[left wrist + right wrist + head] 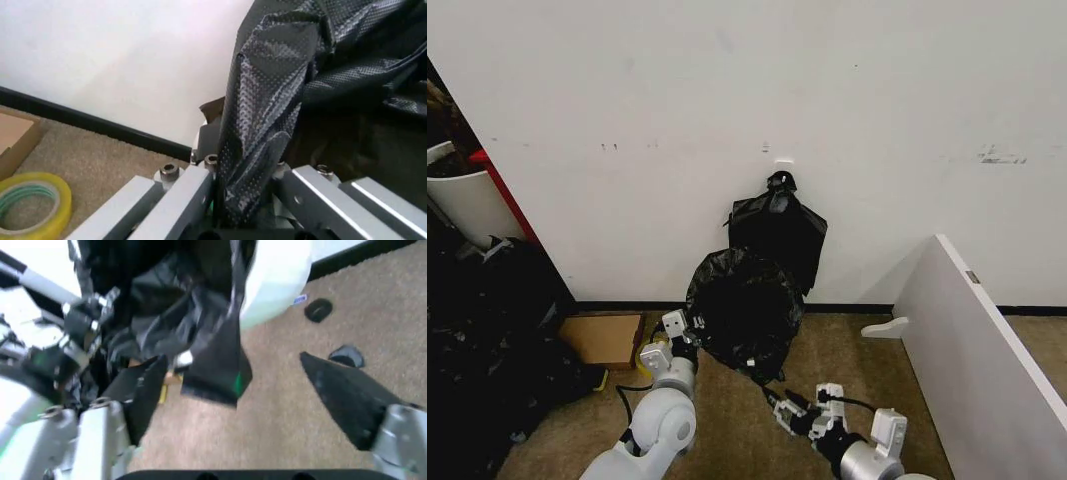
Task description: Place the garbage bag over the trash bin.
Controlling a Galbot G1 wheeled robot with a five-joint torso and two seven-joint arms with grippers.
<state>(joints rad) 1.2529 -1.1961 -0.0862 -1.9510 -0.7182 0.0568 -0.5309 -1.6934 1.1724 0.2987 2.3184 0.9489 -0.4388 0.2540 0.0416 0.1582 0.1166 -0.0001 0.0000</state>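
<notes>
The thin crinkled black plastic garbage bag (pixel 280 100) looks glossy with a fine embossed dot texture. The left end effector (pixel 243 220) has smooth brushed metal fingers. The beige carpet floor (pixel 287 405) looks matt and rough; the white plastic trash bin (pixel 273 280) smooth.

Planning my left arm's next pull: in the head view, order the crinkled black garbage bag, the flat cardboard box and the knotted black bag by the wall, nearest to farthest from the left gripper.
1. Crinkled black garbage bag: pinched in the left gripper, on its right.
2. Flat cardboard box: on the carpet, on its left.
3. Knotted black bag: against the wall, behind the garbage bag.
</notes>
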